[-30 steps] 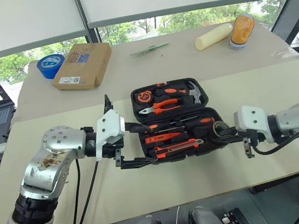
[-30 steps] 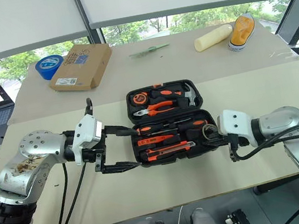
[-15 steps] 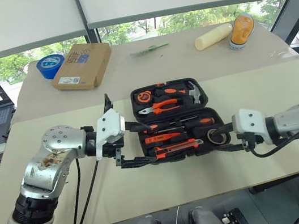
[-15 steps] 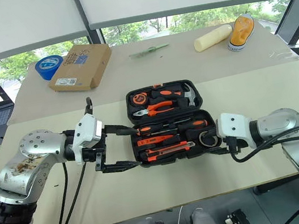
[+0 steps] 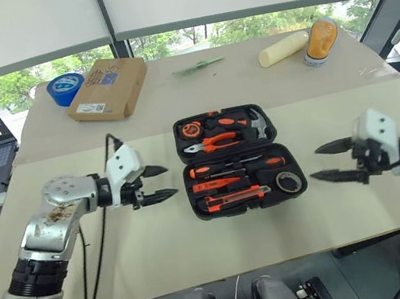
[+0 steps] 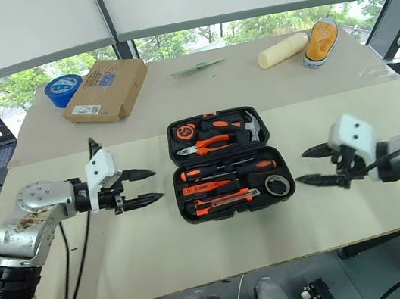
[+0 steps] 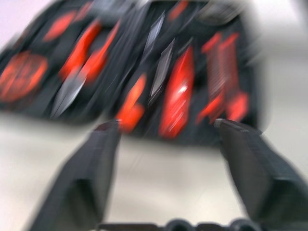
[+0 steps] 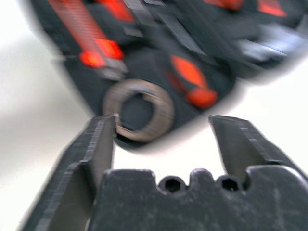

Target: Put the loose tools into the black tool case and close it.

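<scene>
Black tool case (image 5: pixel 242 159) lies open, tools slotted, tape roll (image 5: pixel 289 180) inside; both jaws parted, empty.

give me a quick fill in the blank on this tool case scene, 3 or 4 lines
1. The black tool case lies ___ on the table, its lid not yet shut.
2. The small dark tape roll sits ___ the case.
3. Both the left gripper and the right gripper hold ___.

Missing words: open; inside; nothing
</scene>
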You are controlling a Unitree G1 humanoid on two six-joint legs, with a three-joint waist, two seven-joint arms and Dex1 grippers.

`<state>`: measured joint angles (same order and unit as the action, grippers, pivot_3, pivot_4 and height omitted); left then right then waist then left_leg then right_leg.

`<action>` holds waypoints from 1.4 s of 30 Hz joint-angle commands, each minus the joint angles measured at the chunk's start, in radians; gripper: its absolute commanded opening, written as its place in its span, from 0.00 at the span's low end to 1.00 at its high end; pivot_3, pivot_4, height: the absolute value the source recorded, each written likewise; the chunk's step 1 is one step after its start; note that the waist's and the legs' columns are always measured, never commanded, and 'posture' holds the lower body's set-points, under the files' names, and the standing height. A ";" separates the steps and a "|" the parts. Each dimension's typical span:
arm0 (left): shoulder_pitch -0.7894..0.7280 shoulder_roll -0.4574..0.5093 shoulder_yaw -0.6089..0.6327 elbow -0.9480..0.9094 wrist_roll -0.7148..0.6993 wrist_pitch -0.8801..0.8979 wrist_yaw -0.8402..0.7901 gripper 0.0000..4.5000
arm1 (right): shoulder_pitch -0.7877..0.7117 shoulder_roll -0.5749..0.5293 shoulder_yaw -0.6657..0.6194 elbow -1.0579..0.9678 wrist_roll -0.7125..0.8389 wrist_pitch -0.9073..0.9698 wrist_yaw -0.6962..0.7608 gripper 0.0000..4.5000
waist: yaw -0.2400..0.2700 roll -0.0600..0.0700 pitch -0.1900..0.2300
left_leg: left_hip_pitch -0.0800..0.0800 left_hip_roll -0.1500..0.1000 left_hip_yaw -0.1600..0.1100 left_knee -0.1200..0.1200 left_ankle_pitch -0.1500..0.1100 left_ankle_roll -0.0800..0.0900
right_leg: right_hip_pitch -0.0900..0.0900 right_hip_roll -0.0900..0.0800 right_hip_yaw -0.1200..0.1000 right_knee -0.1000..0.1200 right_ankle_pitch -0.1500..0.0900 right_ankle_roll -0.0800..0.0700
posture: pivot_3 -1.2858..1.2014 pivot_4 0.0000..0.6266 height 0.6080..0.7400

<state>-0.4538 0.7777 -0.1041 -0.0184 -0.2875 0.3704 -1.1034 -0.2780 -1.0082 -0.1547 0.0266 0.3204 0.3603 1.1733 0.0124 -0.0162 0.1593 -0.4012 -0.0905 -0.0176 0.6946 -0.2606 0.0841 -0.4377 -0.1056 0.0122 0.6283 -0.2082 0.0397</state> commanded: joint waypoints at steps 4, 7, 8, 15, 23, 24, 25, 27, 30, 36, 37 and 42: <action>-0.001 -0.034 -0.069 0.001 0.057 -0.076 -0.031 0.03 | -0.111 0.049 0.064 0.203 -0.071 -0.132 0.005 0.14 | 0.000 0.000 0.000 | -0.001 0.000 0.000 0.000 0.000 0.000 | 0.000 -0.001 0.000 0.000 0.000 0.000 | 0.52 0.24 0.98; -0.022 -0.070 -0.100 0.017 0.076 -0.077 -0.024 0.00 | -0.175 0.094 0.121 0.282 -0.126 -0.181 -0.015 0.01 | -0.002 0.000 0.000 | -0.001 0.000 0.001 0.000 0.000 0.000 | -0.001 -0.001 0.000 0.001 0.000 0.000 | 0.52 0.24 0.98; -0.029 -0.078 -0.110 0.026 0.088 -0.085 -0.023 0.00 | -0.204 0.113 0.142 0.319 -0.156 -0.204 -0.035 0.01 | -0.002 0.000 0.000 | -0.001 0.000 0.000 0.000 0.000 0.000 | -0.001 -0.001 0.000 0.001 0.000 0.000 | 0.52 0.24 0.98; -0.075 -0.144 -0.134 0.060 0.155 -0.029 0.055 0.00 | -0.324 0.205 0.218 0.439 -0.226 -0.253 -0.053 0.01 | 0.001 0.000 0.000 | -0.003 0.000 0.001 0.001 0.001 -0.001 | -0.003 0.000 0.000 0.001 0.000 0.000 | 0.52 0.24 0.98; -0.095 -0.170 -0.123 0.105 0.170 -0.054 0.070 0.00 | -0.312 0.224 0.226 0.386 -0.224 -0.240 -0.026 0.01 | -0.007 0.000 0.000 | -0.004 -0.001 0.000 0.000 0.001 -0.001 | -0.004 0.000 0.000 0.001 0.000 0.000 | 0.52 0.24 0.98; -0.093 -0.177 -0.123 0.095 0.155 -0.049 0.061 0.00 | -0.303 0.220 0.225 0.370 -0.221 -0.236 -0.018 0.01 | -0.007 0.000 0.000 | -0.004 -0.001 0.000 0.000 0.001 -0.001 | -0.004 0.000 0.000 0.001 0.000 0.000 | 0.52 0.24 0.98; -0.088 -0.183 -0.123 0.081 0.139 -0.041 0.049 0.00 | -0.293 0.216 0.224 0.357 -0.219 -0.232 -0.011 0.01 | -0.007 0.000 0.000 | -0.004 -0.001 0.000 0.000 0.001 -0.001 | -0.004 0.000 0.000 0.001 0.000 0.000 | 0.52 0.24 0.98; -0.064 -0.169 -0.133 0.034 0.108 -0.019 -0.004 0.00 | -0.267 0.204 0.221 0.322 -0.210 -0.219 0.003 0.01 | -0.007 0.000 0.000 | -0.004 -0.001 0.001 0.001 0.001 -0.001 | -0.004 0.000 0.000 0.001 0.000 0.000 | 0.52 0.24 0.98; -0.011 -0.119 -0.161 -0.028 0.123 -0.029 -0.056 0.00 | -0.200 0.183 0.208 0.228 -0.187 -0.173 0.012 0.01 | -0.006 0.000 0.000 | -0.004 -0.001 0.000 0.000 0.000 -0.001 | -0.004 0.000 0.000 0.001 0.000 0.000 | 0.52 0.24 0.98; 0.099 -0.048 -0.163 -0.114 0.150 -0.031 -0.070 0.00 | 0.029 0.155 0.124 -0.054 -0.105 -0.039 -0.027 0.01 | -0.005 0.001 -0.001 | -0.005 0.000 0.000 0.000 0.000 0.000 | -0.005 0.000 0.000 0.001 0.000 0.000 | 0.52 0.24 0.98; 0.124 -0.039 -0.165 -0.128 0.155 -0.034 -0.065 0.00 | 0.067 0.158 0.111 -0.086 -0.098 -0.020 -0.044 0.01 | -0.006 0.002 -0.001 | -0.004 0.000 0.000 -0.001 0.000 0.000 | -0.004 0.000 0.001 0.001 0.000 0.000 | 0.52 0.24 0.98; 0.180 -0.024 -0.159 -0.173 0.153 -0.027 -0.049 0.00 | 0.150 0.161 0.081 -0.164 -0.080 0.021 -0.089 0.01 | -0.005 0.003 -0.002 | 0.001 0.000 0.001 -0.001 -0.002 0.001 | 0.000 -0.001 0.001 0.000 0.000 0.000 | 0.52 0.24 0.98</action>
<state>-0.2997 0.7415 -0.2468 -0.1639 -0.1371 0.3327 -1.1473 -0.1362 -0.8440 -0.0464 -0.0786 0.2109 0.3706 1.0978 0.0070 -0.0131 0.1574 -0.4000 -0.0901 -0.0166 0.6935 -0.2631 0.0866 -0.4378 -0.1063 0.0134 0.6287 -0.2081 0.0398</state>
